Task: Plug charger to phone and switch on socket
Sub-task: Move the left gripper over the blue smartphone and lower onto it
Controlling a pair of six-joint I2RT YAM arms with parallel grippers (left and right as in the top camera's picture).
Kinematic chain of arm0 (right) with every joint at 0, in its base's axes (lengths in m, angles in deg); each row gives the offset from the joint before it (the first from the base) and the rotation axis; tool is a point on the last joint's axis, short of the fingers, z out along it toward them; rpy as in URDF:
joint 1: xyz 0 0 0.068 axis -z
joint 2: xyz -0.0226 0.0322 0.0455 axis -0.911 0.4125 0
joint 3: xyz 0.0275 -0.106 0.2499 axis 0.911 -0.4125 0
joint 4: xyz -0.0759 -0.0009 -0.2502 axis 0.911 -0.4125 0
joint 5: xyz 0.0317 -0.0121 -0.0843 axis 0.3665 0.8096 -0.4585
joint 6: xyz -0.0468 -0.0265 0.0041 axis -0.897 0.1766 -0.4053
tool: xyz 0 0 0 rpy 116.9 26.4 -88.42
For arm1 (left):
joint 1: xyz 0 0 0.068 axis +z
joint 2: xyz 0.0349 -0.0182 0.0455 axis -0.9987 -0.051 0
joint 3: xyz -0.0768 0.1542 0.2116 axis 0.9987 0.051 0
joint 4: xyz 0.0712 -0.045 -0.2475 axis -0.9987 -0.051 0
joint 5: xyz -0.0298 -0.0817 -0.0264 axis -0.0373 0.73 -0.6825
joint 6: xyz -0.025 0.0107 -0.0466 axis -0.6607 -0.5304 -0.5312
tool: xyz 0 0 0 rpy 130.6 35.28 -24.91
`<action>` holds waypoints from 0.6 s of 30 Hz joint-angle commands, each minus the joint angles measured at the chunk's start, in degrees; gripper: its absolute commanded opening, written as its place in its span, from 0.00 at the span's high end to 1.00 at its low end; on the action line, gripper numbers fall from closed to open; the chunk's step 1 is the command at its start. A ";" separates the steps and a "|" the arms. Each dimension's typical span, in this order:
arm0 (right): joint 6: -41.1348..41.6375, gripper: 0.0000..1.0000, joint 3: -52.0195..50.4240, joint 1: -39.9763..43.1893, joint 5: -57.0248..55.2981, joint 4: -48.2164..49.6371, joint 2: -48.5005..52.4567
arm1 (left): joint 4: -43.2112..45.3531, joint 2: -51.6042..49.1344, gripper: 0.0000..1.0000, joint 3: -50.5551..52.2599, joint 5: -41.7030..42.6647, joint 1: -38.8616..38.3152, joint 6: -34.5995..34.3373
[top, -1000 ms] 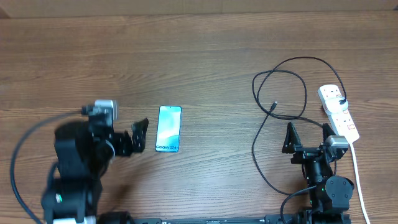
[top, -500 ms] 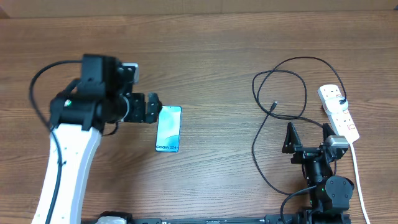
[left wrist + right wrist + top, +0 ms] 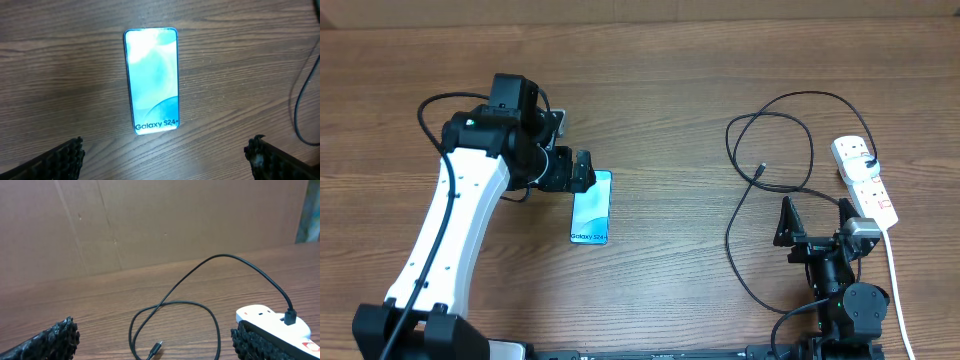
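The phone [image 3: 591,208] lies flat at centre-left with its teal screen up and the "Galaxy" text at the near short edge. My left gripper [image 3: 578,172] is open and empty, hovering above the phone's far left corner. In the left wrist view the phone [image 3: 151,80] lies between and beyond the spread fingers [image 3: 165,146]. The charger [image 3: 770,140] lies in black loops at the right, its metal tip [image 3: 761,170] free on the table. Its plug head [image 3: 873,163] sits in the socket [image 3: 865,180]. My right gripper [image 3: 815,218] is open, near the socket [image 3: 272,317] and the cable tip [image 3: 157,346].
The thick white cord [image 3: 897,280] runs from the socket toward the near right edge. A brown cardboard wall [image 3: 150,225] stands beyond the table's far edge. The charger cable trails down to the near edge [image 3: 740,270] beside the right arm.
My left arm has swung from the near left up and to the right, and its open gripper now hovers by the phone. The right arm, the cable and the socket have not moved.
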 commanded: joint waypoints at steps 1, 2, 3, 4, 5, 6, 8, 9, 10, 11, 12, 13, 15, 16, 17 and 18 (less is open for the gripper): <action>-0.87 0.00 -0.59 -0.26 0.11 0.15 -0.31 | -0.07 -1.81 0.01 -1.55 1.14 -0.37 -0.63; -0.87 0.00 -0.59 -0.26 0.11 0.15 -0.31 | -0.07 -2.19 0.00 -1.53 1.07 -0.37 -0.63; -0.87 0.00 -0.59 -0.26 0.11 0.15 -0.28 | 0.00 -2.56 0.00 -1.53 1.07 -0.37 -0.63; -0.87 0.00 -0.59 -0.26 0.11 0.15 -0.28 | 0.02 -2.86 0.00 -1.55 1.05 -0.37 -0.70; -0.87 0.00 -0.59 -0.26 0.11 0.15 -0.28 | 0.09 -3.23 0.00 -1.53 0.92 -0.37 -1.05; -0.87 0.00 -0.59 -0.26 0.11 0.15 -0.28 | 0.20 -3.50 0.01 -1.55 0.28 -0.37 -1.60; -0.87 0.00 -0.59 -0.26 0.11 0.15 -0.31 | 0.35 -4.15 0.00 -1.55 -4.11 -0.50 -4.92; -0.87 0.00 -0.59 -0.26 0.11 0.15 -0.28 | 0.35 -4.37 0.00 -1.55 -6.12 -0.66 -6.05; -0.87 0.00 -0.59 -0.26 0.11 0.15 -0.31 | 0.35 -4.74 0.01 -1.55 -7.87 -0.83 -6.86; -0.87 0.00 -0.59 -0.26 0.11 0.15 -0.28 | 0.37 -5.05 0.00 -1.55 -8.72 -1.09 -7.13; -0.87 0.00 -0.59 -0.26 0.11 0.15 -0.31 | 0.48 -5.40 0.00 -1.55 -9.07 -1.42 -7.30; -0.87 0.00 -0.59 -0.26 0.11 0.15 -0.28 | 0.59 -5.68 0.00 -1.53 -9.09 -1.73 -7.32; -0.87 0.00 -0.59 -0.26 0.11 0.15 -0.28 | 0.98 -6.27 0.00 -1.53 -9.11 -2.51 -7.50; -0.87 0.00 -0.59 -0.26 0.11 0.15 -0.31 | 1.22 -6.60 0.00 -1.53 -9.11 -2.99 -7.50; -0.87 0.00 -0.59 -0.26 0.11 0.15 -0.31 | 1.49 -6.91 0.00 -1.49 -9.18 -3.48 -7.50; -0.87 0.00 -0.59 -0.26 0.11 0.15 -0.31 | 1.62 -7.13 0.00 -1.49 -9.38 -3.89 -7.52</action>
